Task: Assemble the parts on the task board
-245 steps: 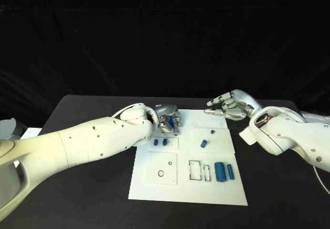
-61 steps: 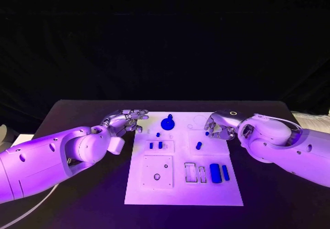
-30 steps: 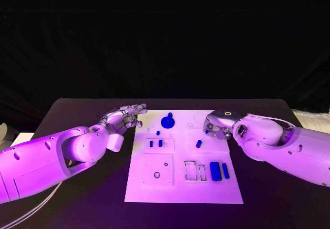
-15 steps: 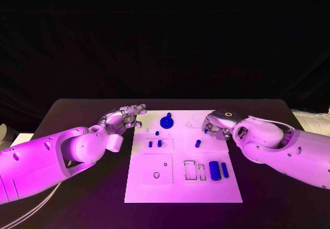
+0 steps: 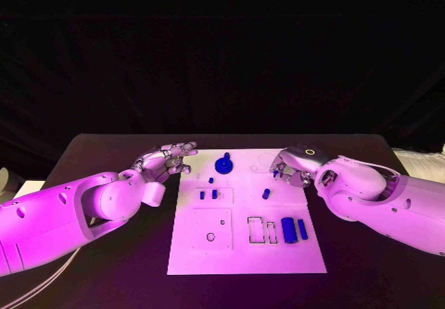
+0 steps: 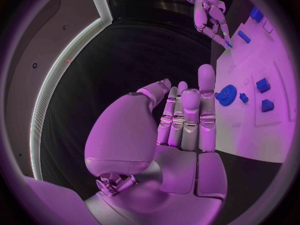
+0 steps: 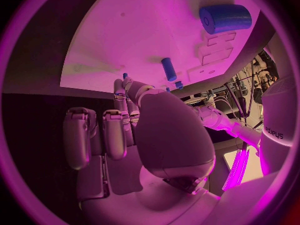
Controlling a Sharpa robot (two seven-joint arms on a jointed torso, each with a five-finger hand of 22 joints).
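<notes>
The left hand [image 5: 169, 158] hovers with fingers spread, while the right hand [image 5: 289, 170] has fingers curled downward.

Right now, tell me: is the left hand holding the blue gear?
No. The left hand is open and empty; the blue gear sits on the task board beyond it.

Two bulky smooth-shelled arms with small round screw recesses end in metallic segmented hands: the left hand [image 5: 167, 160] and the right hand [image 5: 291, 172], whose wrist bears a small ring marking.
</notes>
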